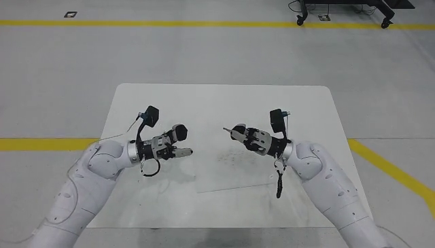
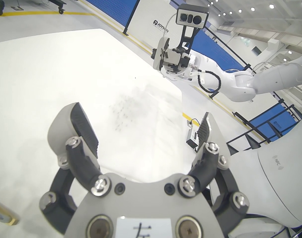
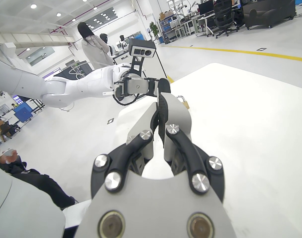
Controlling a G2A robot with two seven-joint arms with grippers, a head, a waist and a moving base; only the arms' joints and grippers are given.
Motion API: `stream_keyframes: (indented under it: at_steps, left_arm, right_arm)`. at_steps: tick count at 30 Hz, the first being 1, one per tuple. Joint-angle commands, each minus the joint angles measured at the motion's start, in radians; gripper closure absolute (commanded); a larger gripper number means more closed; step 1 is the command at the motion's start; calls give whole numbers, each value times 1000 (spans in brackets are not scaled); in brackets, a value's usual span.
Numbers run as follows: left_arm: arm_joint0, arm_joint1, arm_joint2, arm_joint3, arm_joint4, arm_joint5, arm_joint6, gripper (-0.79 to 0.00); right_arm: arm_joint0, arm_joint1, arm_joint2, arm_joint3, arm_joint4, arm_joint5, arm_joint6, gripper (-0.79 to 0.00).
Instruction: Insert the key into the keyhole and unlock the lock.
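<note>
Left gripper [image 2: 141, 115] fingers apart and empty, right gripper [image 3: 163, 95] fingers pressed together, whether on a key I cannot tell; advise the left clamp the padlock [image 3: 184, 104] on the bench [image 3: 240, 130] squarely before insertion.

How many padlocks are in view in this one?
1. A brass padlock sits on the table, just past the tips of the shut right claw and near the open left claw. Another could be hidden under the arms.

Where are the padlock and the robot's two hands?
padlock [image 3: 185, 104]: right wrist view, on its brass body.
left hand [image 2: 141, 116]: left wrist view, midway between its open fingertips.
right hand [image 3: 162, 100]: right wrist view, where its shut fingertips meet.
</note>
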Motion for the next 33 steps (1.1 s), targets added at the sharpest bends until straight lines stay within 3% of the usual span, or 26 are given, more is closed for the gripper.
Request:
stream_keyframes:
  at_steps: [1,5,7,10,12,18,22,23,24,25,33]
  left_arm:
    - [47,12,-68,-116,211,97,44,-785]
    - [213,43,-250,-346,441,294,103,-785]
    - [310,54,-324,-471,611,452,73,-785]
    - [409,57,-331,-588,824,646,-9,-785]
    - [412,51,-292,-571,874,730,-20,-785]
    - [291,24,-156,-417,886,786,-27,-785]
    - [241,12,-105,-384,907,814,-37,-690]
    - [235,10,-99,-380,909,818,-38,-634]
    - [230,8,-95,-376,912,820,-39,-511]
    - [226,7,-92,-374,913,822,-40,-468]
    - [180,-8,-60,-306,902,820,-37,-357]
  right_arm:
    - [0,0,0,0,0,0,0,0]
    - [0,0,0,0,0,0,0,0]
    - [0,0,0,0,0,0,0,0]
    - [0,0,0,0,0,0,0,0]
    - [0,0,0,0,0,0,0,0]
    - [0,0,0,0,0,0,0,0]
    - [0,0,0,0,0,0,0,0]
    - [0,0,0,0,0,0,0,0]
    - [0,0,0,0,0,0,0,0]
    - [0,0,0,0,0,0,0,0]
    - [0,0,0,0,0,0,0,0]
